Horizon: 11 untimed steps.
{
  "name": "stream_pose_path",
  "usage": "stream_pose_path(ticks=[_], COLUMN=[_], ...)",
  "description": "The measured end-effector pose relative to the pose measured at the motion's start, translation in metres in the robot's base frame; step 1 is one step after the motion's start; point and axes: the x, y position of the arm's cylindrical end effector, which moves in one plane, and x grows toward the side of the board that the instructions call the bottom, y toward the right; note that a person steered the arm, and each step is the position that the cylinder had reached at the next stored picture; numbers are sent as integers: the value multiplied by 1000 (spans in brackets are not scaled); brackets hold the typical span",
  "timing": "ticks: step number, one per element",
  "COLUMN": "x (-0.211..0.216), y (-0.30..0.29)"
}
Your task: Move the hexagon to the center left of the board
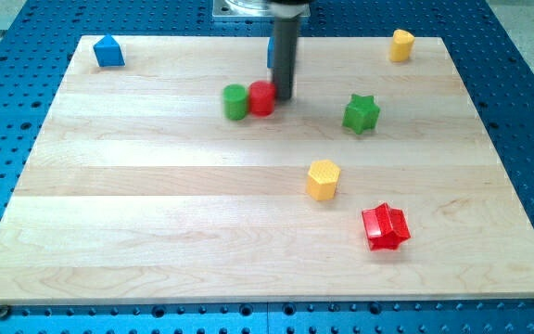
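- The yellow hexagon (323,179) was what the task wanted, as far as I could tell. It was the one block with clearly hexagonal sides, and it sat a bit right of the middle of the surface (156,213), somewhat nearer the bottom edge.
- Nothing was touching it. The closest neighbour was the red star-ish block (384,227), down toward the bottom right corner and apart from it.
- The green star (361,113) sat above it, toward the top edge, also clear of it.
- My tip (283,97) was nowhere near the hexagon. It was up by the top edge, pressed against the right side of a blurry red block (262,97), which was itself touching a blurry green block (236,102). Both looked like cylinders.
- There was no hand on this rig, only the straight rod, so nothing to spread or pinch.
- A blue block (271,51) peeked out from behind the rod, mostly hidden.
- In the far corners, a blue house-shaped block (108,51) sat top left and another yellow block (401,44) top right.
- My read on the step: the approach hadn't really started, and the hexagon looked untouched.
- The next move called for getting the tip round to the hexagon's right side without clipping the green star. After that it was a straight shove toward the left edge, along a lane that looked open.
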Motion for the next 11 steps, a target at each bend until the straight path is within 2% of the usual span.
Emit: stream_pose_path(ticks=[1,3,4,5,6,7,8,9,10,11], x=[33,118,124,130,127,137,202,203,170,150], y=[15,111,83,-39,-72,-19,12,-29,-67,-139])
